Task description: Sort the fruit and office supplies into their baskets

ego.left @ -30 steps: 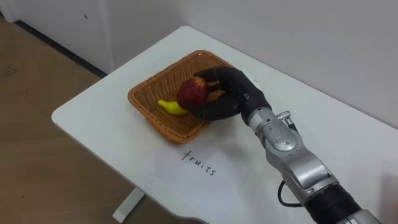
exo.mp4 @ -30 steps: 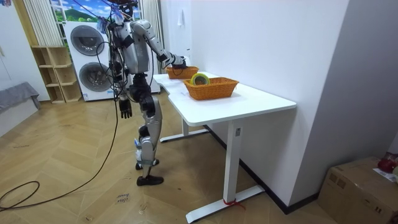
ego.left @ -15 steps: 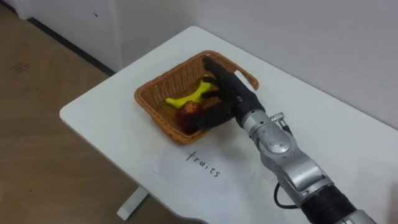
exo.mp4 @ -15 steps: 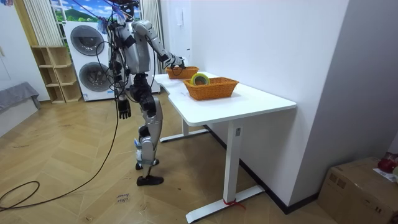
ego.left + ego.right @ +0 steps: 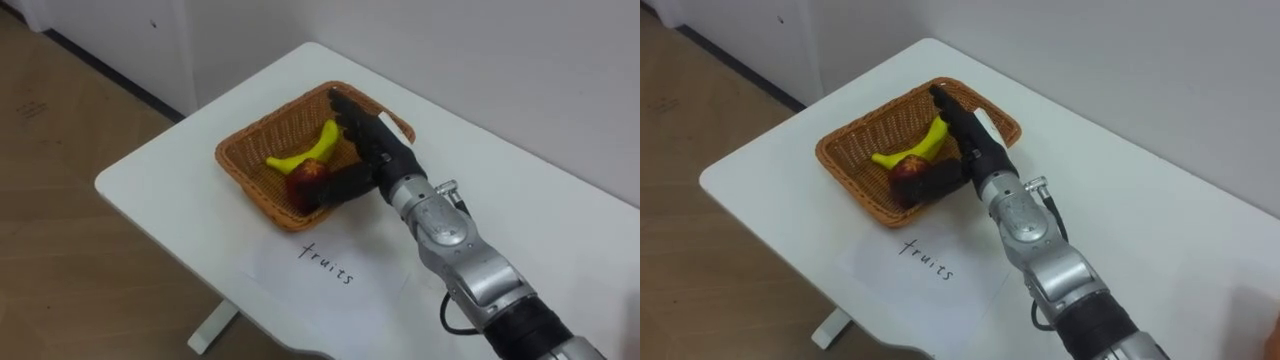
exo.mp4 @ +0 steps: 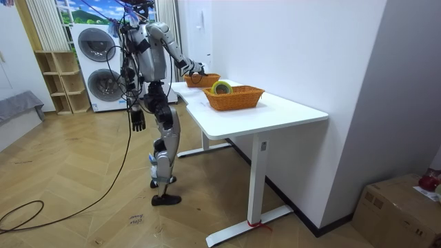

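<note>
The right hand (image 5: 368, 150) is being held over the fruit basket (image 5: 238, 168) at the corner of the table (image 5: 170, 185), fingers stretched straight and gripping nothing, thumb close beside the red apple (image 5: 306, 180). The apple is being cradled on the basket's floor, just beside the yellow banana (image 5: 312, 148), while a handwritten sheet of paper (image 5: 335, 285) is lying before the basket. In the room view, the left hand (image 6: 138, 119) is being hung at the robot's thigh, fingers relaxed.
</note>
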